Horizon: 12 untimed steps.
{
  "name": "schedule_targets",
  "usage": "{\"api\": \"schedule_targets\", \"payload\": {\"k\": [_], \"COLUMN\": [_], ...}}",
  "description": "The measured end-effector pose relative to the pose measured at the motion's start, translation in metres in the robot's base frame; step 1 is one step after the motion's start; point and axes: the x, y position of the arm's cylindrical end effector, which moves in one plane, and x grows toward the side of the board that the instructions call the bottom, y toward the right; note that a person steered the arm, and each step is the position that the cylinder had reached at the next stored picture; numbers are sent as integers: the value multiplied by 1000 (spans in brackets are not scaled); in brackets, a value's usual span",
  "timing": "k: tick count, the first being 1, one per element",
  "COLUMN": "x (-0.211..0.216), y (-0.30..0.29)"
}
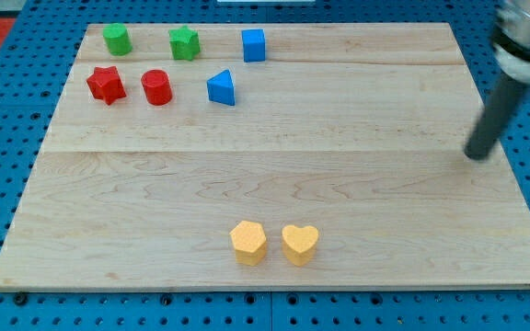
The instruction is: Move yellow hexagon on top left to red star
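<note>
Nearest, toward the view's bottom: yellow hexagon [247, 242], just beside yellow heart [299, 244] on its right. Wooden board [274, 175]. Mid-right edge: my tip [477, 154], a bare rod without jaws, nothing held, well apart from all blocks. Farther, top left: red star [106, 85], red cylinder [156, 87], blue triangle [221, 87]. Farthest row: green cylinder [117, 39], green star [184, 42], blue cube [254, 44].
</note>
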Motion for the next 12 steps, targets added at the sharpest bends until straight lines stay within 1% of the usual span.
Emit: {"api": "schedule_targets", "payload": {"k": [1, 2, 3, 4, 5, 6, 7, 8, 10, 11, 12], "x": [66, 108, 132, 98, 63, 53, 32, -19, -3, -17, -40], "y": [-56, -122, -178, -281, -354, -372, -429, -453, -441, -428, -437]}}
